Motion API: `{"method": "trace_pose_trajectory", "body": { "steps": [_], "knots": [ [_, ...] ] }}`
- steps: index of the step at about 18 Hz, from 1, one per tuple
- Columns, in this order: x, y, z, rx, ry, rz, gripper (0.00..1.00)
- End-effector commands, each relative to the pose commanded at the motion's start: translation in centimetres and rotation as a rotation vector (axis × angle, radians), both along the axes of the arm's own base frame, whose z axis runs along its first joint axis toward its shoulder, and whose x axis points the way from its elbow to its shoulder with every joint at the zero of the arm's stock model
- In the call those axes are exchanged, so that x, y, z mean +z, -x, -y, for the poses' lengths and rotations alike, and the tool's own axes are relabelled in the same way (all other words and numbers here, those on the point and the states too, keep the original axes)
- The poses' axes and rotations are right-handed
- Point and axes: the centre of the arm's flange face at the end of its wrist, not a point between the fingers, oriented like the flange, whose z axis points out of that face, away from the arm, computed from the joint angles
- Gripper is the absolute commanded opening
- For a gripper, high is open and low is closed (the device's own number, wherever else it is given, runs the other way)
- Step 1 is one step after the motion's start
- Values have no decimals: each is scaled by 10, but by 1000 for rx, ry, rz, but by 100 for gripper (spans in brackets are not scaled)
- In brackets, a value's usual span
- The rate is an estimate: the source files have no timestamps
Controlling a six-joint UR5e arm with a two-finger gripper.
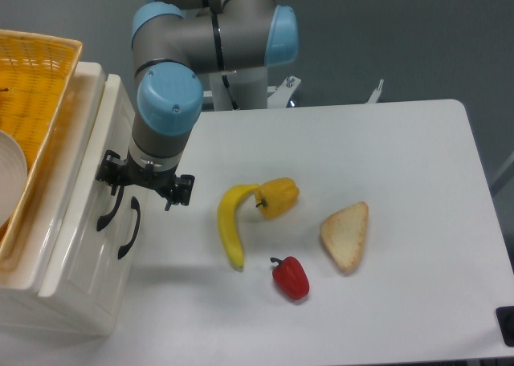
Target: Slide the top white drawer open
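The top white drawer (90, 181) is the upper band of the cream cabinet's front at the left, and it sits flush with the front. Its black curved handle (108, 210) lies just left of the lower drawer's handle (128, 229). My gripper (144, 181) hangs right in front of the cabinet, pointing down, open. Its left finger (108, 172) sits at the upper end of the top drawer's handle, while the right finger (181, 191) is out over the table. Nothing is held.
A yellow wicker basket (36, 85) with a white bowl (10, 181) rests on the cabinet top. On the white table (401, 157) lie a banana (230, 221), a yellow pepper (278, 197), a red pepper (291, 277) and a bread slice (346, 236).
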Motion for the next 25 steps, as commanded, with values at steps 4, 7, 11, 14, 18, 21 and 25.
{"method": "trace_pose_trajectory", "body": {
  "steps": [4,7,11,14,18,21,25],
  "knots": [
    [-1,0,0,0,3,2,100],
    [-3,-1,0,-2,5,3,100],
    [-6,0,-1,-3,8,4,100],
    [-10,1,-2,-3,13,7,100],
    [-11,-2,-3,-8,16,6,100],
    [-12,-1,-4,-9,18,2,100],
    [-12,-1,-3,-13,28,-21,100]
  ]
}}
